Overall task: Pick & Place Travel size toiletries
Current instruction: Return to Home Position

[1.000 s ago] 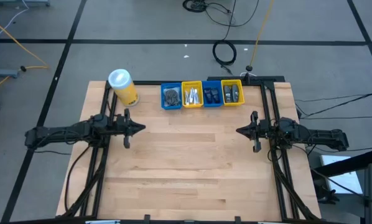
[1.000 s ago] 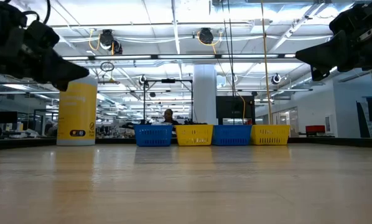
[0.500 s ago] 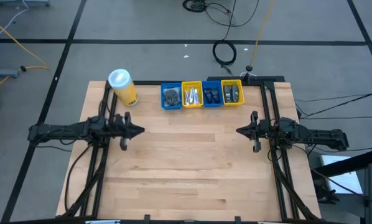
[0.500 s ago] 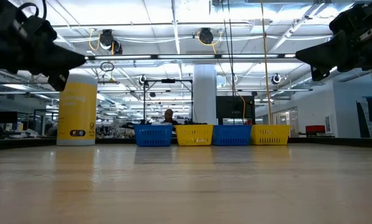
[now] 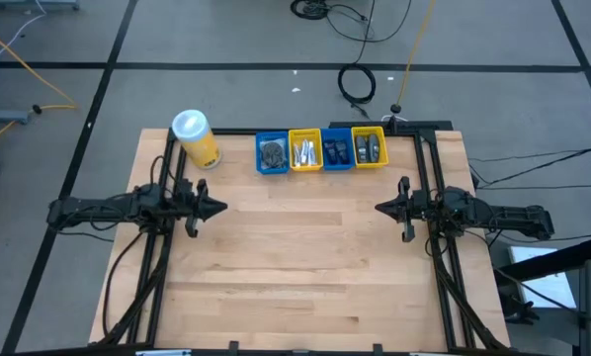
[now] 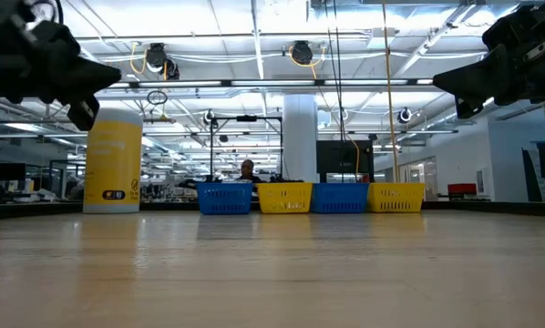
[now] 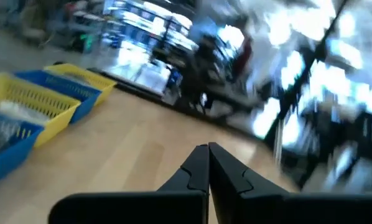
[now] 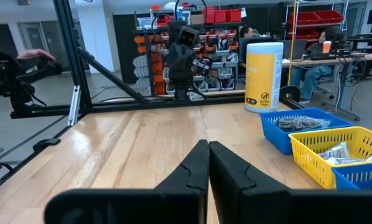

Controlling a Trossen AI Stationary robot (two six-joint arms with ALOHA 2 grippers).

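Note:
The travel size toiletries lie in a row of small bins at the table's far edge. Dark grey discs lie in the left blue bin. White tubes lie in a yellow bin. Small dark items fill the second blue bin, and more fill the right yellow bin. My left gripper hovers shut and empty over the table's left side; its wrist view shows the fingertips together. My right gripper hovers shut and empty over the right side, its fingertips together in the right wrist view.
A big yellow canister with a white lid stands at the far left, beside the bins. Bare wooden tabletop lies between the two arms and toward the near edge. Black frame rails run along both sides. People sit in the room beyond.
My left gripper has drawn back a little toward the table's left edge and risen slightly, staying shut. The bins and their contents have not moved.

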